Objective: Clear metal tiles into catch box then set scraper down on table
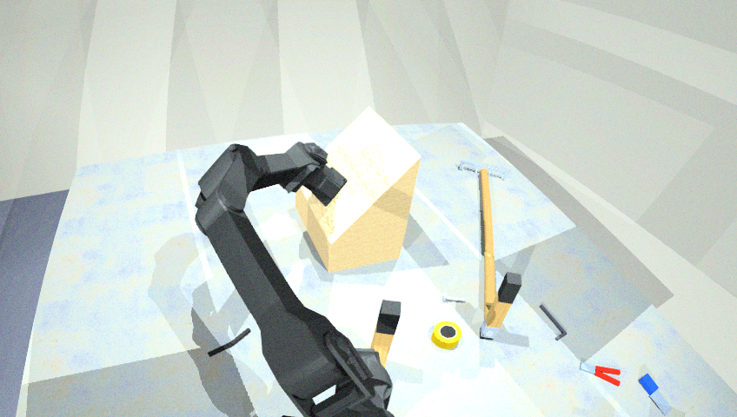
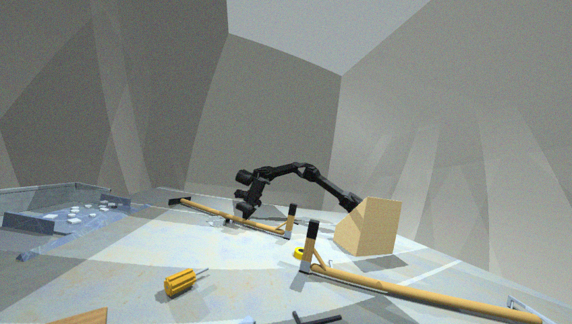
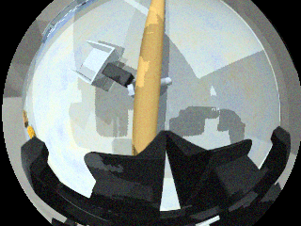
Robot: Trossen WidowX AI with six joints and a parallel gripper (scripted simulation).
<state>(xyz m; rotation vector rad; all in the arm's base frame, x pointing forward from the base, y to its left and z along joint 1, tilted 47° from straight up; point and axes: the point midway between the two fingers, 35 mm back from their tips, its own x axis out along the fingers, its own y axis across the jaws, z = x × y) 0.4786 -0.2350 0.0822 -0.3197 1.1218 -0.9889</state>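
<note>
The long scraper [image 2: 200, 208] [image 3: 148, 89] lies on the table, its dark flat blade at the far left in the exterior view and an upright black-topped grip at its near end; that grip [image 1: 381, 340] shows beside the arm in the top view. My gripper [image 2: 245, 217] [image 3: 166, 134] is shut and empty, low over the scraper's wooden handle; whether it touches is unclear. The steel bench plate [image 2: 108, 217] is at the left, with several pale tiles [image 2: 73, 221] on it. The grey-walled catch box [image 2: 19, 200] appears behind it, its inside hidden.
A wooden wedge block [image 1: 369, 227] [image 2: 379, 227] stands near the arm. A second long-handled tool [image 1: 486, 221] [image 2: 421, 295] has a rake-like head. A yellow tape roll [image 1: 439, 338], pliers [image 1: 607, 371], a hex key [image 1: 552, 320] and a screwdriver [image 2: 180, 282] lie around. A grey bracket-like tool [image 3: 96, 62] lies beside the scraper handle.
</note>
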